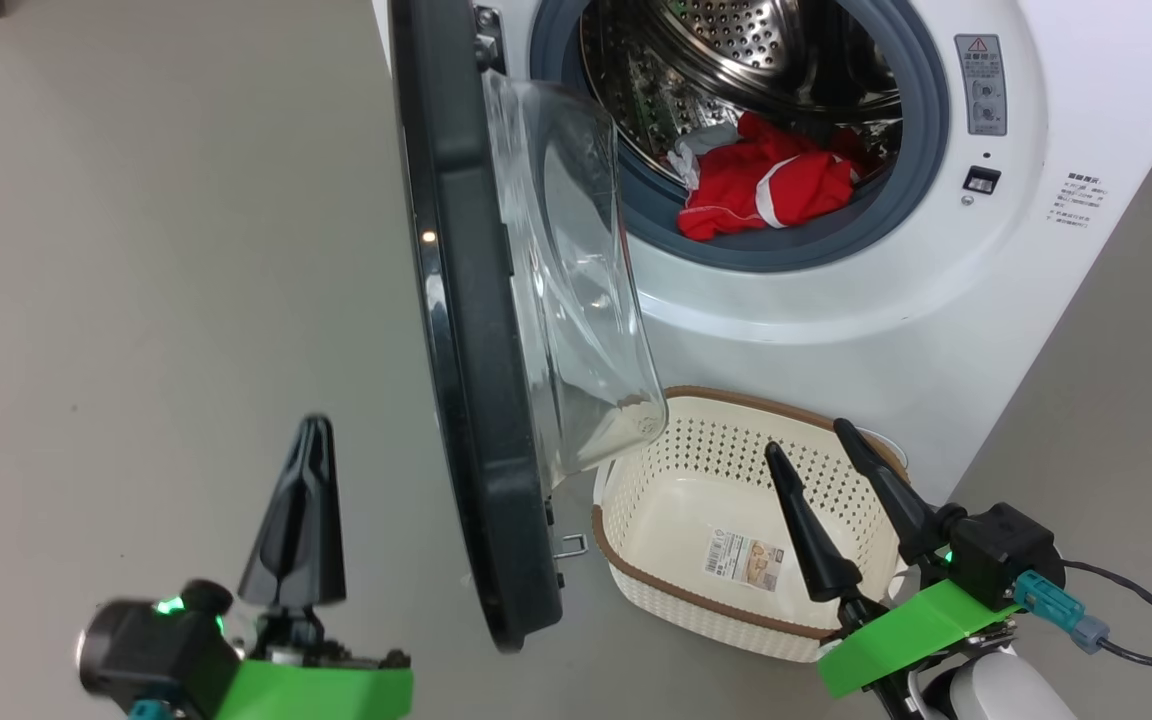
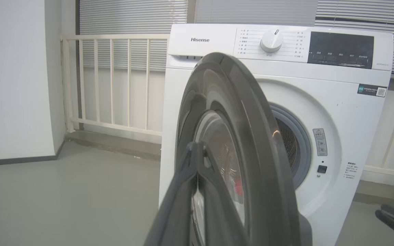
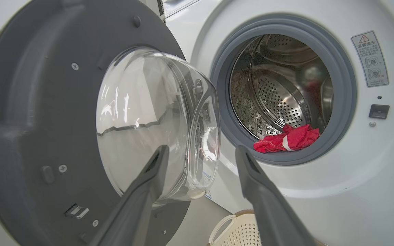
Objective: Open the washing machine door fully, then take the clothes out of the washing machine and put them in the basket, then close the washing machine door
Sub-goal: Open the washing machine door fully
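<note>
Head view put my right gripper (image 1: 806, 436), fingers apart, nearer the red fabric clothes (image 1: 766, 190) ahead. My left gripper (image 1: 314, 430) had fingers together, empty.

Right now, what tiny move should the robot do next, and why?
Probably move the shut left gripper right toward the washing machine door, keeping the open right gripper still. The washing machine door already stands swung out clear of the opening, the basket below is empty, and the left gripper is shut on nothing, out on the door's outer side.
</note>
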### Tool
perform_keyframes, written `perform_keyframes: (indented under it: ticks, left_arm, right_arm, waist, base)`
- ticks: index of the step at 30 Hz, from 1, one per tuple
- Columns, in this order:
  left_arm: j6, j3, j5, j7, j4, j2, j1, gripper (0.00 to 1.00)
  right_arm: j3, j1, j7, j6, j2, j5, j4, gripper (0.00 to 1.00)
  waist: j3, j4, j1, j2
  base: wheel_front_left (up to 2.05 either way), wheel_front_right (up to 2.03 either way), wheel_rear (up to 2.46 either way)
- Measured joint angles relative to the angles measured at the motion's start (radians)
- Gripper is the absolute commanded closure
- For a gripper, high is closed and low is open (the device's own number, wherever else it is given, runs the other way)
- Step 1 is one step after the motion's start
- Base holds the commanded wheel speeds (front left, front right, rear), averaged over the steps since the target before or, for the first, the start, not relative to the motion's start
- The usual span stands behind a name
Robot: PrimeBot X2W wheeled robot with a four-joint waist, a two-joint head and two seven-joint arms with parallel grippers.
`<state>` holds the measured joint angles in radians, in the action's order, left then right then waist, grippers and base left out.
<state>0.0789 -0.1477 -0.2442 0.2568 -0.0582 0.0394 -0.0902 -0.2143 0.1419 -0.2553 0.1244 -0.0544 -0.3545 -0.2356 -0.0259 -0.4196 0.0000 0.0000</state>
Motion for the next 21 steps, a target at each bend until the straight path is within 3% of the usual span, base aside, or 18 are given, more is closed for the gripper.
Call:
perform_keyframes:
  ticks: [4,12,21]
  left_arm:
    - [-0.017,-0.012,0.012,0.0,-0.082,0.0,-0.037,1.0]
    - [-0.029,-0.126,0.043,0.0,-0.195,0.0,-0.091,1.0]
    - [-0.055,-0.24,0.048,-0.045,-0.164,0.002,-0.12,1.0]
  right_arm:
    - [-0.001,0.0,0.0,0.0,0.0,0.006,0.0,0.0]
    - [-0.007,0.0,0.0,0.0,0.0,0.006,0.0,0.0]
    - [-0.01,0.002,0.0,0.0,0.0,0.006,0.0,0.0]
  waist:
    - [-0.005,0.001,0.0,0.0]
    - [-0.011,0.013,0.0,0.0]
    - [-0.022,0.029,0.0,0.0]
  base:
    - [0.0,0.0,0.0]
    - [0.0,0.0,0.0]
    - [0.0,0.0,0.0]
